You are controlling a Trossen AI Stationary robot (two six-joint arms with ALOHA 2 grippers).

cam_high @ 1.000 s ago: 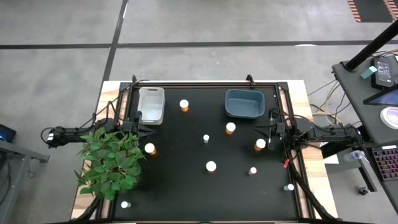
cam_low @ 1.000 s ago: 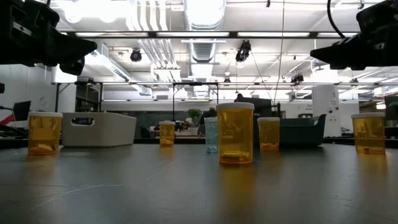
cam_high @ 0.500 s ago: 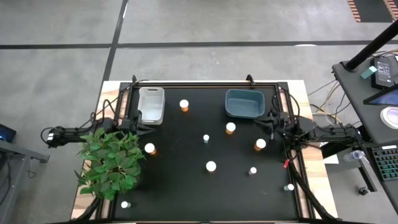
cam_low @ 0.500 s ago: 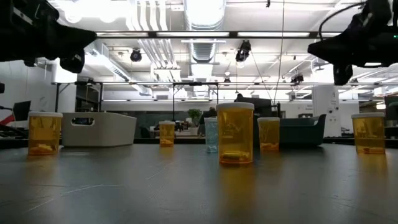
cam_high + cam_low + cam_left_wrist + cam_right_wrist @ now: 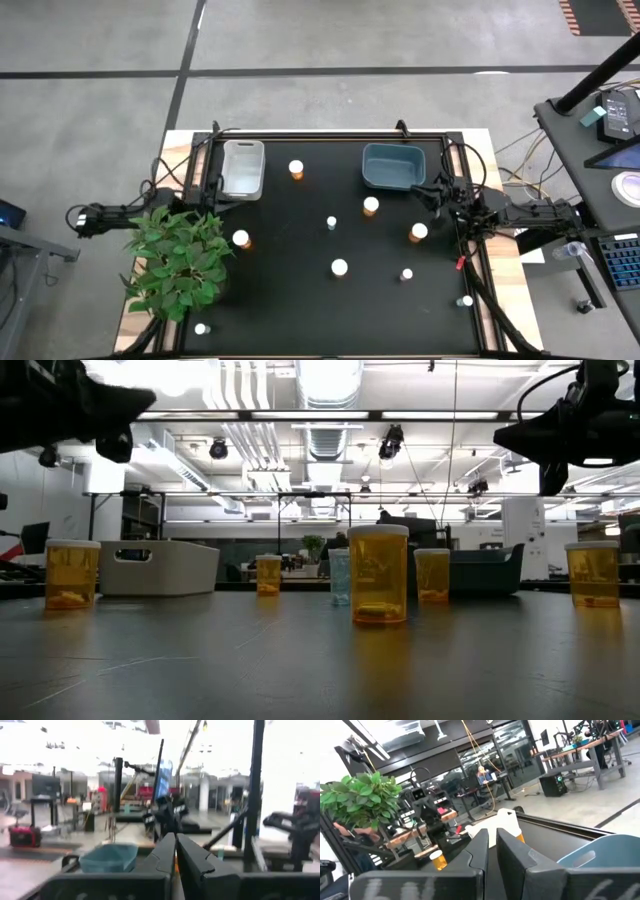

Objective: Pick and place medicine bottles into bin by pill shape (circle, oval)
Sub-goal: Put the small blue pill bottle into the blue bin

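Several medicine bottles with white caps stand upright on the black table: amber ones [image 5: 296, 168] [image 5: 371, 205] [image 5: 418, 232] [image 5: 240, 238] [image 5: 339, 267] and tinier pale ones [image 5: 331, 222] [image 5: 406, 273] [image 5: 466, 300] [image 5: 201, 328]. My left gripper [image 5: 214, 196] hovers shut and empty by the near end of the white bin [image 5: 243, 168]. My right gripper [image 5: 426, 191] hovers shut and empty by the near right corner of the blue bin [image 5: 393, 166]. In the low view both grippers [image 5: 140, 402] [image 5: 500, 433] stay well above the bottles [image 5: 378, 574].
A leafy potted plant [image 5: 180, 255] stands at the table's left, near my left arm. The two bins sit along the far edge. Cables and a desk [image 5: 600, 150] lie beyond the right edge. Open black surface lies between the bottles in the middle.
My right gripper has gone toward the table's far edge, from beside the amber bottle at the right to the blue bin's near right corner. My left gripper has shifted a little toward the far left. No bottle has moved.
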